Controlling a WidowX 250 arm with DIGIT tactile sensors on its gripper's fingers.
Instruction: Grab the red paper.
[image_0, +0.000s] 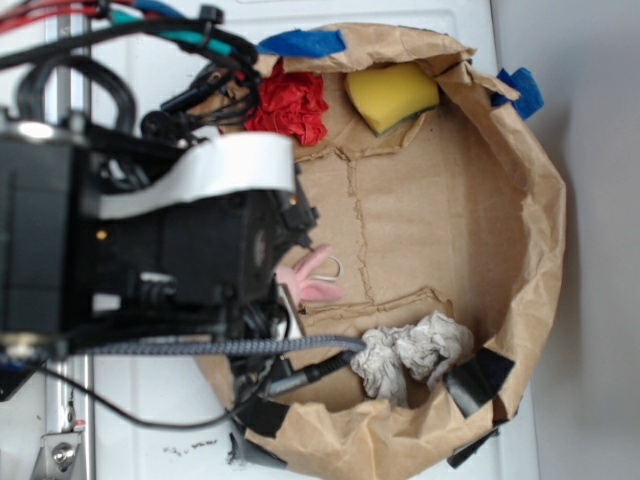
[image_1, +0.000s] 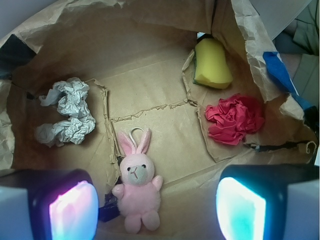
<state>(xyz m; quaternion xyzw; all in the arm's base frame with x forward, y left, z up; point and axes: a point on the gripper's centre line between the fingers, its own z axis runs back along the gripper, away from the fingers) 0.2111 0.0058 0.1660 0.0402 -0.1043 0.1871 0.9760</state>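
Right now my gripper (image_1: 157, 212) hangs with its pads wide apart and empty, straddling the pink bunny (image_1: 137, 187) below. Beyond the right-hand pad (image_1: 240, 210) sits the red paper (image_1: 234, 119), a rounded wad by the bag wall (image_1: 250, 45), yellow sponge (image_1: 212, 64) just behind it.

the brown paper bag (image_1: 150, 45) walls in everything with tall crumpled sides, so the only way in is from above. the middle of its floor lies bare between the things. the pink bunny (image_1: 137, 192) sits between the two fingers (image_1: 75, 210) of the wide-spread hand (image_1: 157, 207). the red paper (image_1: 235, 119) lies near the right wall, the yellow sponge (image_1: 212, 64) just behind it, a narrow gap between them. the grey paper wad (image_1: 67, 112) crowds the left side.
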